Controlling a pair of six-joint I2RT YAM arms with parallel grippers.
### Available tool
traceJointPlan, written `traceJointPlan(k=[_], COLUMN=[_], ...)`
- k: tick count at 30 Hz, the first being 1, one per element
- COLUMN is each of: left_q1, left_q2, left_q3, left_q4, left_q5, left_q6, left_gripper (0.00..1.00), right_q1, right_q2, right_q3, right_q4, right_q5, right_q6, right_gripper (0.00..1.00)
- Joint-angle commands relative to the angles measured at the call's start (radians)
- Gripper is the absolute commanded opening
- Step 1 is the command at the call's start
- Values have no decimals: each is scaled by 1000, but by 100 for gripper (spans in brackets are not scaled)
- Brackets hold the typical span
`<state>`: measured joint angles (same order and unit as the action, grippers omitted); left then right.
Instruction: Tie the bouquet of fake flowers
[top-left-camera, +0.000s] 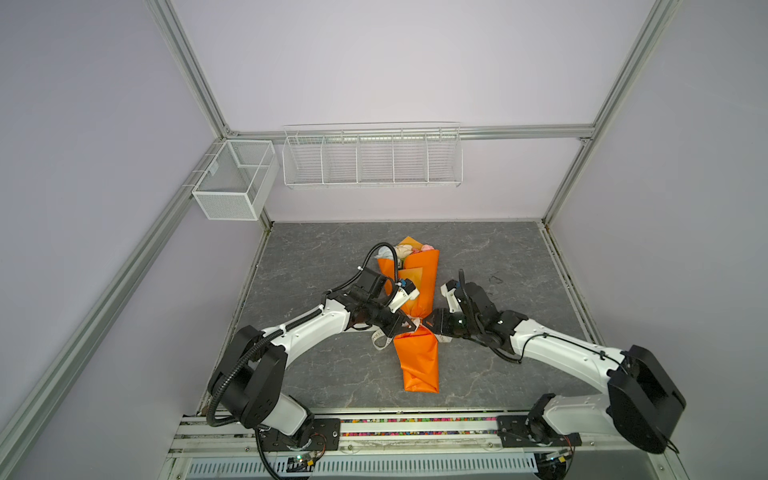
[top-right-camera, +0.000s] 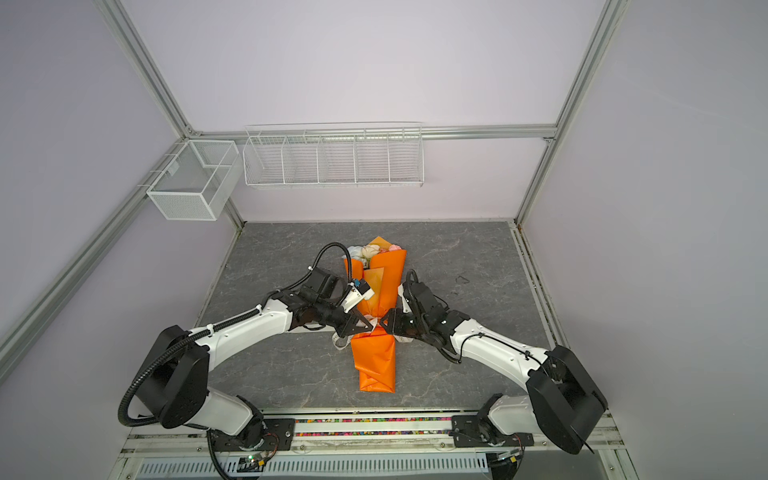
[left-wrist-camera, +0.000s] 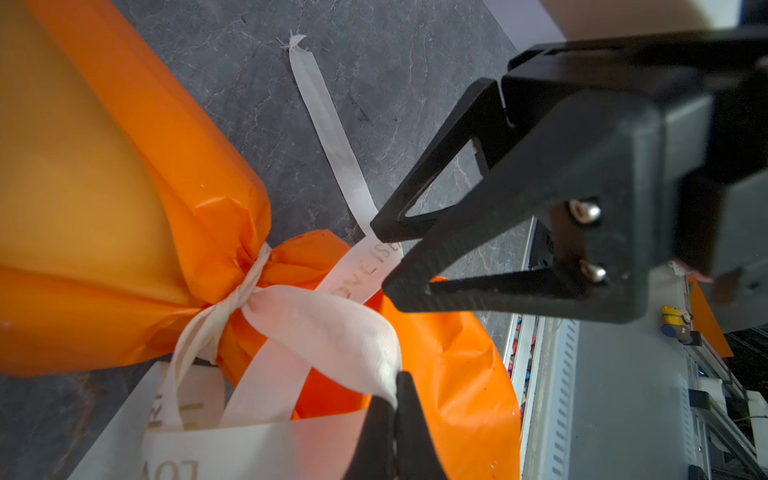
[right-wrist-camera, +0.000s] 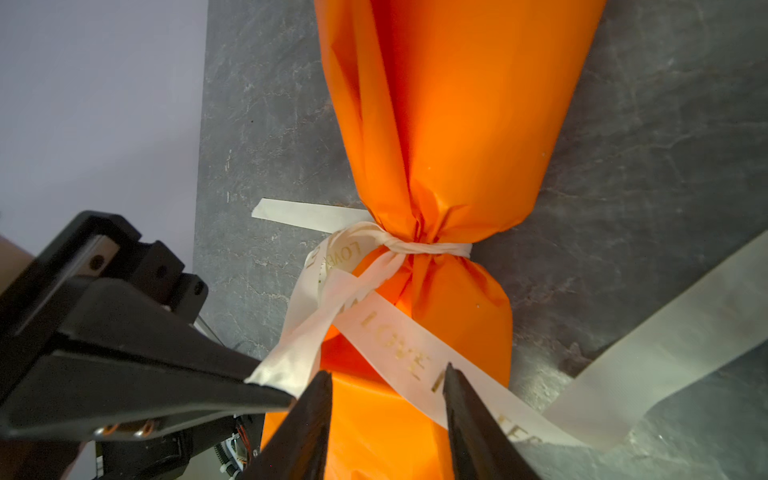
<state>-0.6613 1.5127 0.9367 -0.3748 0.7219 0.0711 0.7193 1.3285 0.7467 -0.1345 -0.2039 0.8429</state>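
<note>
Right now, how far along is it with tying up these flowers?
Done: the ribbon is already cinched with a twist around the orange-wrapped bouquet. In hand: the left gripper pinches one ribbon strand; the right gripper stands open around the lettered one. Left: finishing the knot or bow, probably.

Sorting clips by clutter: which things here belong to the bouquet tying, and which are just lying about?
In the job: orange-wrapped bouquet of fake flowers; cream ribbon round its waist; left gripper, shut on the ribbon; right gripper, open at the ribbon.
Lying about: mesh basket; wire rack; small dark scrap.
</note>
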Motion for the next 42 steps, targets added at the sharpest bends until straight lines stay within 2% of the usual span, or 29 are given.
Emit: traceJointPlan(k=[1, 5, 8, 16, 23, 26, 29, 31, 32, 36, 42], left_q1=[1, 2, 1, 0, 2, 1, 1, 2, 2, 3, 43], left_q2=[4, 9, 6, 14, 20, 19, 20, 15, 11, -29, -114], left_q3=[13, 22, 19, 24, 25, 24, 27, 27, 28, 30, 7], left_q4=[13, 7, -3, 0, -6, -7, -11, -15, -19, -65, -73], left_q5=[44, 65, 67, 74, 75, 66, 65, 67, 66, 56, 56], left_q6=[-19, -33, -23, -27, -25, -25, -25, -25, -26, -11, -24], left_gripper=[3, 4, 5, 5, 7, 7, 8, 13, 19, 37, 42], right_q1=[-7, -3, -3, 6, 30, 34, 34, 34, 32, 27, 26], right_q2=[-43, -73, -82, 29, 72, 79, 80, 78, 77, 80, 89], right_q3=[7, -22, -19, 20, 23, 25, 16, 6, -1, -17, 8], right_q4=[-38, 67, 61, 129, 195, 198, 198, 182, 173, 100, -4], right_q5=[-52, -81, -57, -142, -176, -184, -187, -180, -180, -173, -154], right_q6=[155, 286, 356, 486, 529, 533, 534, 523, 512, 437, 330], right_gripper=[45, 45, 46, 47, 49, 41, 23, 13, 11, 7, 7])
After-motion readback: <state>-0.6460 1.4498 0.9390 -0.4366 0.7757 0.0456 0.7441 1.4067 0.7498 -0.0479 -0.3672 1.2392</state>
